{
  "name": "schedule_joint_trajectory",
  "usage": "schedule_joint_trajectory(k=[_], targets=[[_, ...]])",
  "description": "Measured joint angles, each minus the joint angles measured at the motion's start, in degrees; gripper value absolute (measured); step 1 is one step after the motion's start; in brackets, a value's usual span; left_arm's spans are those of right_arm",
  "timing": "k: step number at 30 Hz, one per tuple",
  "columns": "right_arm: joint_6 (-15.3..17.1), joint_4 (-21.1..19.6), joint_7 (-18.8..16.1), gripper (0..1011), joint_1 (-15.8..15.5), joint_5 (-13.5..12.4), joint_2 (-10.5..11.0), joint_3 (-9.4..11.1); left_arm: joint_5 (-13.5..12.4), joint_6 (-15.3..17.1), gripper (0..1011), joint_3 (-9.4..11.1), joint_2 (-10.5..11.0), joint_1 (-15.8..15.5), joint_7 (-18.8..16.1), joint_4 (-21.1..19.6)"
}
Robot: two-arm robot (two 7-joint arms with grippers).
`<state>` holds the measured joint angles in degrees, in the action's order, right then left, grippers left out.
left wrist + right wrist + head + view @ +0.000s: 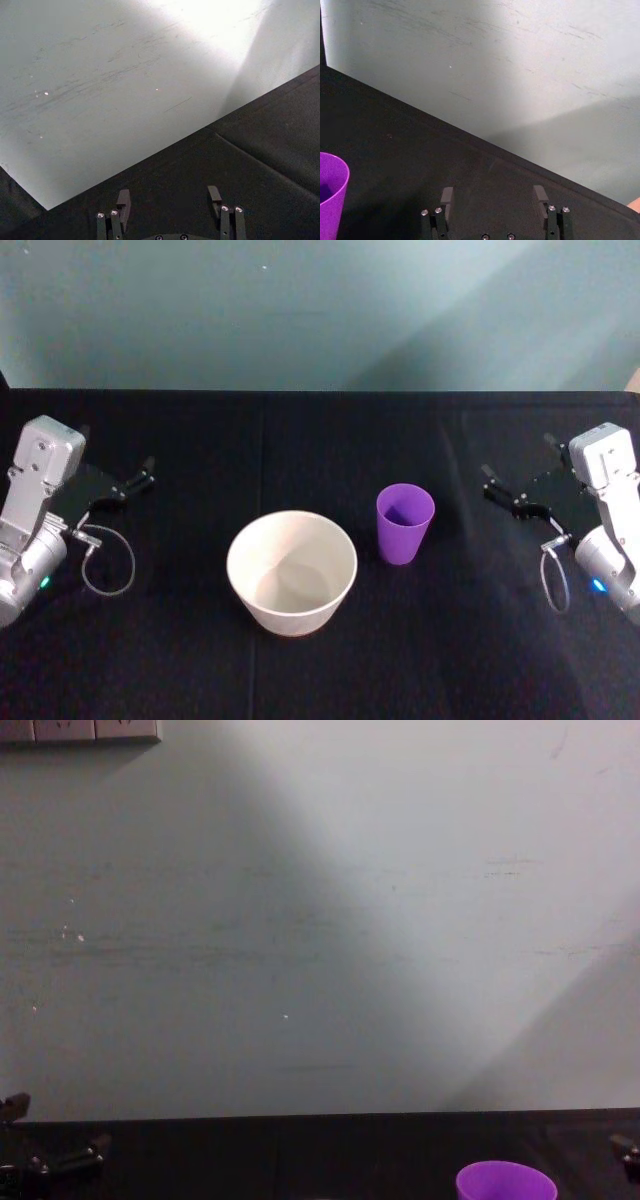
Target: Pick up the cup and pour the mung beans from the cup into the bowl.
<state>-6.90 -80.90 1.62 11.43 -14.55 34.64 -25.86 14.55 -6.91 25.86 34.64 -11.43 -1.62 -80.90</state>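
The purple cup [405,523] stands upright on the black table, just right of the cream bowl [292,573]. I cannot make out mung beans inside the cup, and the bowl's inside looks bare. My right gripper [515,468] rests open at the table's right side, well apart from the cup. The right wrist view shows its fingers [447,196] spread with the cup [330,200] off to one side. My left gripper [120,462] sits open at the far left with its fingers [123,201] wide apart. The cup's rim [505,1183] peeks into the chest view.
The black cloth table [200,440] runs back to a pale grey-green wall [320,310]. Cable loops [555,580] hang at the left wrist [108,565] and the right wrist. Open cloth lies between each gripper and the two vessels.
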Motion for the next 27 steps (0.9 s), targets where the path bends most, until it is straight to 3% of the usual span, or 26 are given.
schedule_joint_trajectory(k=[27], targets=[[0.0,0.0,0.0,1004,0.0,0.0,0.0,0.0,0.0,0.0,1000,0.0,0.0,0.0,0.0,0.0]])
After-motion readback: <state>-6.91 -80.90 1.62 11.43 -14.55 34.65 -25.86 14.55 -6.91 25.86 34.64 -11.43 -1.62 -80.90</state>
